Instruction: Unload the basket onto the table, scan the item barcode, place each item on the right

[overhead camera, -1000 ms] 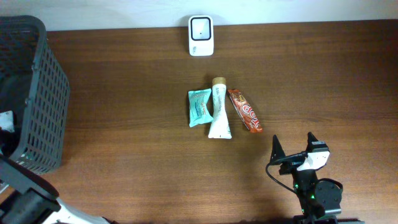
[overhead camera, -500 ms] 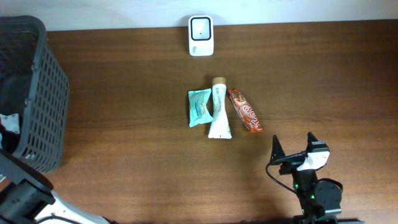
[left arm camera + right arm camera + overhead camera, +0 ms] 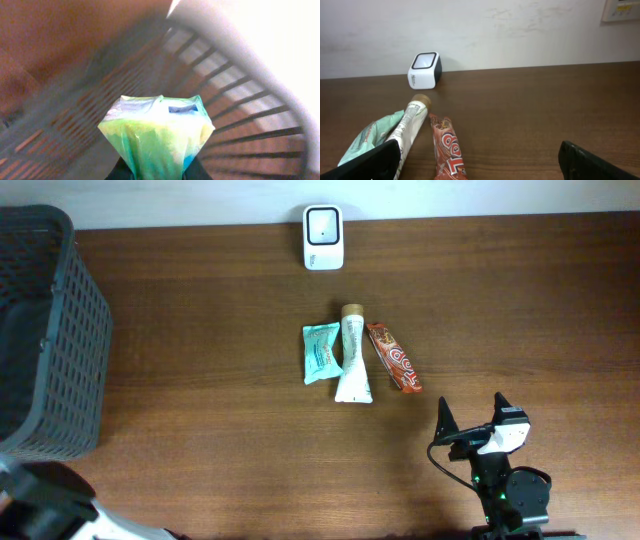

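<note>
A green and yellow packet [image 3: 157, 130] fills the left wrist view, with my left gripper [image 3: 157, 175] shut on its lower end; the dark basket's wall [image 3: 240, 115] is blurred behind it. The white scanner [image 3: 323, 224] stands at the table's far edge and also shows in the right wrist view as the scanner [image 3: 424, 70]. My right gripper [image 3: 472, 415] rests open near the front edge, empty, pointing at the scanner. In its own view the right gripper [image 3: 480, 167] has the white tube and the red-brown bar further off between its fingers.
A teal packet [image 3: 320, 352], a white tube [image 3: 352, 355] and a red-brown bar [image 3: 393, 357] lie side by side mid-table. The black mesh basket [image 3: 60, 330] stands at the left edge. Part of the left arm [image 3: 40, 505] blurs the bottom left corner.
The left gripper has shut on the packet. The white item seen inside the basket from overhead is gone, and the left arm has pulled back toward the bottom left corner. The right arm is still.
</note>
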Action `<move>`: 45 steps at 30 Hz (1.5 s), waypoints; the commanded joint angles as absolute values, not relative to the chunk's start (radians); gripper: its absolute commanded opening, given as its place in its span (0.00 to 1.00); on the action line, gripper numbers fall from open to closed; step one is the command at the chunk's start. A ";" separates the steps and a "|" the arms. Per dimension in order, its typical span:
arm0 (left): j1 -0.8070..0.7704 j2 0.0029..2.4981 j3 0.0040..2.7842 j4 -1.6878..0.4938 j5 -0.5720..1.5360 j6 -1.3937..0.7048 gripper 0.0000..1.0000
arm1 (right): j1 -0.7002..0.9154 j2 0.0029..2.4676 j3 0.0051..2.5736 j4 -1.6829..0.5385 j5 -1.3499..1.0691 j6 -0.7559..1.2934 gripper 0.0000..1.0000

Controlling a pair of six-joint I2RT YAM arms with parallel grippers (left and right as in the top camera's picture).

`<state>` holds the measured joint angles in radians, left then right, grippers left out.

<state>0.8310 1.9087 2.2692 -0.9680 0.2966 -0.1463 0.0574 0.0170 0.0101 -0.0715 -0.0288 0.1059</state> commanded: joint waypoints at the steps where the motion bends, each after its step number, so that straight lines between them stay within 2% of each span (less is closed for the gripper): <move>1: 0.830 1.767 2.414 -0.974 0.645 -0.604 0.00 | 0.051 0.014 0.006 -0.076 -0.041 0.109 0.99; 3: 0.807 1.733 2.417 -0.974 0.707 -0.696 0.00 | 0.051 0.014 0.006 -0.076 -0.041 0.109 0.99; 6: 0.704 1.711 2.417 -0.974 0.819 -0.722 0.00 | 0.051 0.014 0.006 -0.076 -0.041 0.109 0.99; 10: 0.480 1.730 2.417 -0.979 0.807 -0.720 0.00 | 0.051 0.014 0.006 -0.076 -0.041 0.109 0.99; 14: 0.202 1.793 2.416 -1.025 0.694 -0.613 0.00 | 0.051 0.014 0.006 -0.076 -0.041 0.109 0.99; 18: -0.045 1.886 2.415 -1.188 0.512 -0.516 0.00 | 0.051 0.014 0.006 -0.076 -0.041 0.109 0.99; 22: -0.241 1.997 2.415 -1.332 0.326 -0.414 0.00 | 0.051 0.014 0.006 -0.076 -0.041 0.109 0.99; 26: -0.394 2.122 2.415 -1.439 0.039 -0.410 0.00 | 0.051 0.014 0.006 -0.076 -0.041 0.109 0.98; 28: -0.456 2.193 2.415 -1.477 -0.120 -0.410 0.00 | 0.051 0.014 0.006 -0.076 -0.041 0.109 0.99; 32: -0.535 2.332 2.415 -1.517 -0.216 -0.410 0.00 | 0.051 0.014 0.006 -0.076 -0.041 0.109 0.99; 38: -0.591 2.460 2.413 -1.506 -0.127 -0.410 0.00 | 0.051 0.014 0.006 -0.076 -0.041 0.109 0.99; 45: -0.604 2.464 2.442 -1.441 0.040 -0.410 0.00 | 0.051 0.014 0.006 -0.076 -0.041 0.109 0.99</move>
<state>-0.6018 2.4744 2.4123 -1.4532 -0.0662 -0.4217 0.0574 0.0170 0.0101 -0.0715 -0.0288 0.1051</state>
